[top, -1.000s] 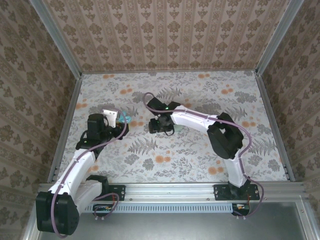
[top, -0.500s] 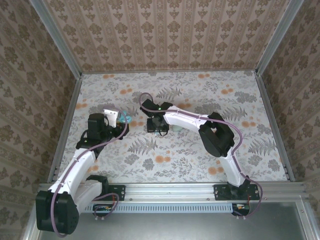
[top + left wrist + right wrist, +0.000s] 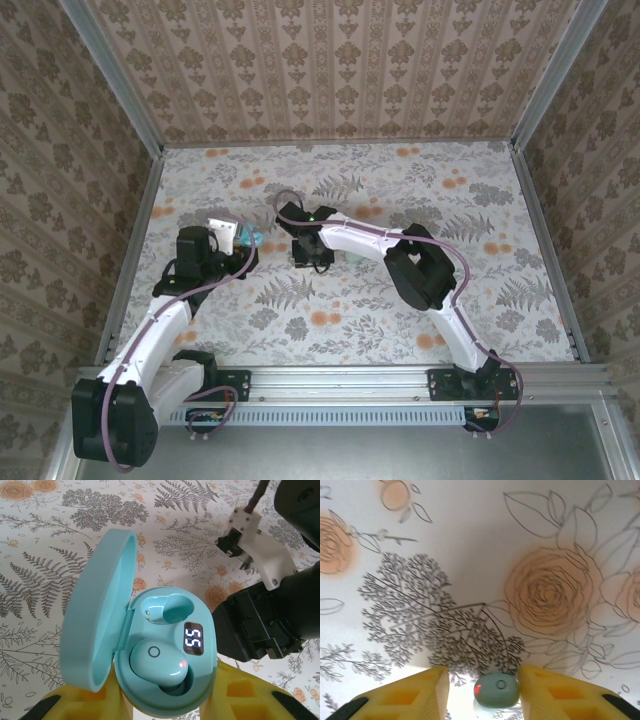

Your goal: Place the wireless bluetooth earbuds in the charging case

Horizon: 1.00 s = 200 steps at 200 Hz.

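Pick-up step for the second bud. My left gripper is clamped on the open charging case, lid swung left. One seated earbud fills the near socket; the far empty socket waits. My right gripper is down at the table, mid-table just right of the case. Its jaws are apart, with the loose earbud between the pads, touching the right one, gap on the left. Next, I judge: close gently, lift, carry left, seat it in that far socket. It's tiny, could slip.
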Motion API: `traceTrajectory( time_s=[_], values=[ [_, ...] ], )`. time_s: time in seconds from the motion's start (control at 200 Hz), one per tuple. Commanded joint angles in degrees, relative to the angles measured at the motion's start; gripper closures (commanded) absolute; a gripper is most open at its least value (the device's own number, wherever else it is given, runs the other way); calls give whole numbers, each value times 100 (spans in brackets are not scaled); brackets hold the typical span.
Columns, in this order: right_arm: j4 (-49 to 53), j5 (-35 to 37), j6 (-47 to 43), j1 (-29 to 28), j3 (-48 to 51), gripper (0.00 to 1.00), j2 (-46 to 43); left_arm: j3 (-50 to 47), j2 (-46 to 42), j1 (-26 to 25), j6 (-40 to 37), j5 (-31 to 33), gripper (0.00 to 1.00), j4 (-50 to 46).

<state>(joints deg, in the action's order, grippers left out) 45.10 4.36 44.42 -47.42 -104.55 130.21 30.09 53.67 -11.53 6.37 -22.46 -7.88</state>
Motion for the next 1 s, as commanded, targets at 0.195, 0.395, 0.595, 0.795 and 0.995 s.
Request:
traceTrajectory(
  time_s=[0.195,0.395,0.595,0.795,0.995],
  values=[
    [373,37,-189,-46,-278,65,266,66,-84,-51,-99,-31,100,30],
    [362,55,-239,-127,14,65,69,49,-109,-51,-89,-31,100,-5],
    [434,136,-311,-168,47,74,87,15,-194,-60,-75,-16,100,-20],
    [346,145,-521,-165,43,83,-94,-121,-309,-70,-118,-135,100,159],
    [-230,-52,-904,-25,813,87,-1326,-606,-564,-77,-406,-940,100,1111]
  ],
)
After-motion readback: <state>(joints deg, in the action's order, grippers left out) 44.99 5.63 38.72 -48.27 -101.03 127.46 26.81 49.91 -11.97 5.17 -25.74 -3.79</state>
